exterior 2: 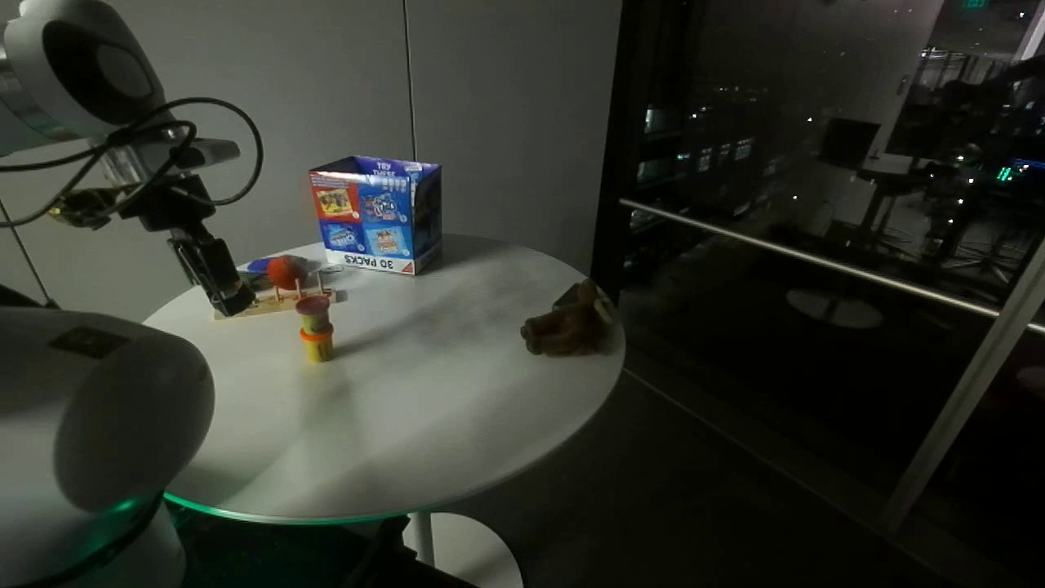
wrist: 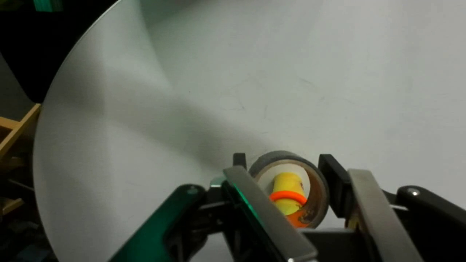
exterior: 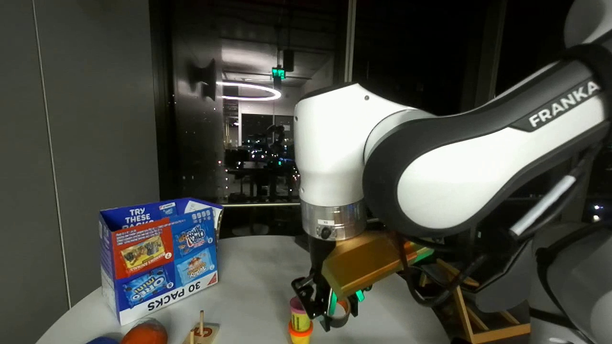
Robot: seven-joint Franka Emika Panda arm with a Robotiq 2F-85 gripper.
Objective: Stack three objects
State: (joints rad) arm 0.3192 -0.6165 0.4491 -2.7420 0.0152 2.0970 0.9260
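Tape roll (wrist: pixel 318 193), clasped between fingers (wrist: pixel 335 185) of the gripper (wrist: pixel 283 171), presumably to crown the upper tub (exterior 2: pixel 315 322) (seated, I see, on the lower tub (exterior 2: pixel 318 347)).

from my remote seat this reads as an office — or a lab set up inside one; i can't tell which. a tall window (exterior 2: pixel 710 327) with a metal rail (exterior 2: pixel 808 256) across it is dark, with small lights (exterior 2: pixel 743 149) dotting the glass, so i take it for night. in an exterior view i see a glowing ring lamp (exterior: pixel 273 95) and a green exit-style sign (exterior: pixel 278 73), through the glass or reflected in it. plain grey wall panels (exterior: pixel 95 105) run up to the window. my franka arm (exterior: pixel 330 143) stands by a round white table (exterior 2: pixel 424 425) on a pedestal base (exterior 2: pixel 469 555) — office furniture to my eye — with a snack carton (exterior: pixel 162 258) on it.
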